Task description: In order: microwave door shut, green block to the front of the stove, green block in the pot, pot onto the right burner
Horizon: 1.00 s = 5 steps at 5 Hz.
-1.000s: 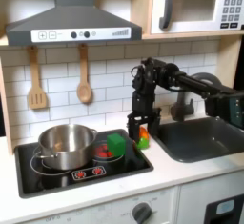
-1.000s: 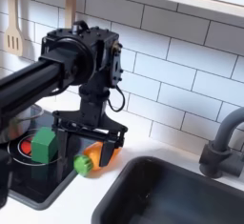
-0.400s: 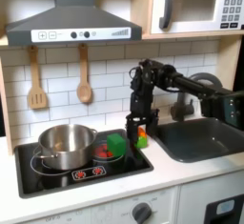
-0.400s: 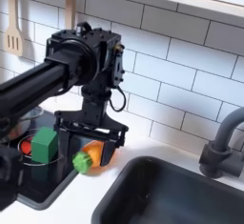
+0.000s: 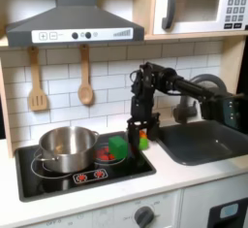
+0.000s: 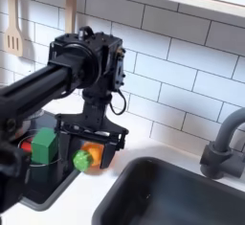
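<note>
Gripper [image 6: 88, 145] points down, fingers spread apart, hanging just above counter at stove's right edge; nothing clamped. In 2nd exterior view the orange toy vegetable [image 6: 90, 156] w/ green tip sits between/just below the fingertips; can't tell if pads touch it. Same gripper in first exterior view [image 5: 137, 133], low beside the cooktop, orange bit just visible at its foot.

Green block [image 6: 43, 144] lies on the stove, just to the second exterior view's left of the gripper, near but apart from it. In first exterior view green block [image 5: 117, 147] rests on the right burner [image 5: 104, 153], red rings partly covered by it.

Pot [image 5: 66, 146], shiny steel, sits on the left-hand ring of the stove [image 5: 136, 164] in first exterior view, upright, apart from block. Inside looks empty, though not fully visible.

Black arm runs from first exterior view's right, over the dark sink [image 5: 203, 141], past grey faucet [image 5: 204, 88].

Microwave door [image 5: 194, 7] up top at first exterior view's right looks shut flush, dark handle on its left edge.

Wooden spatula [image 5: 37, 81] & wooden spoon [image 5: 85, 77] hang on white tile wall under the range hood [image 5: 73, 23].
</note>
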Each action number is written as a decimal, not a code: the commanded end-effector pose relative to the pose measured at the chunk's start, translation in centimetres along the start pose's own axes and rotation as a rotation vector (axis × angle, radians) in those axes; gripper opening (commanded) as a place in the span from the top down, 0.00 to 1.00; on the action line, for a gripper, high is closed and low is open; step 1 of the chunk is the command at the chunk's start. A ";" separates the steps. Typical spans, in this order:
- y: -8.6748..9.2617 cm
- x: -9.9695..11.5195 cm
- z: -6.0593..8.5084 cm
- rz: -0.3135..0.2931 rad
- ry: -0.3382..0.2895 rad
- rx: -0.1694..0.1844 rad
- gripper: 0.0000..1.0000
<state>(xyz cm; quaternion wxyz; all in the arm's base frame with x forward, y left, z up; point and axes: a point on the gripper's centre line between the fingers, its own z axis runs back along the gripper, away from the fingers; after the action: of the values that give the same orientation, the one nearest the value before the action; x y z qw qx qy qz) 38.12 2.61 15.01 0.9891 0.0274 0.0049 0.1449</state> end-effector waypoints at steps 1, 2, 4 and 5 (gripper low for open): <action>0.1 0.9 -0.6 0.035 0.019 0.000 0.00; 0.1 1.1 -0.7 0.056 0.023 0.007 0.00; 1.4 1.6 0.4 0.062 -0.030 -0.025 0.00; 3.2 1.9 0.4 0.000 0.060 -0.262 0.00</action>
<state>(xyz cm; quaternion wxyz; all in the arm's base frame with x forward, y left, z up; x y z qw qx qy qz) 39.12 7.47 16.30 0.9827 -0.0849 -0.0053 0.1645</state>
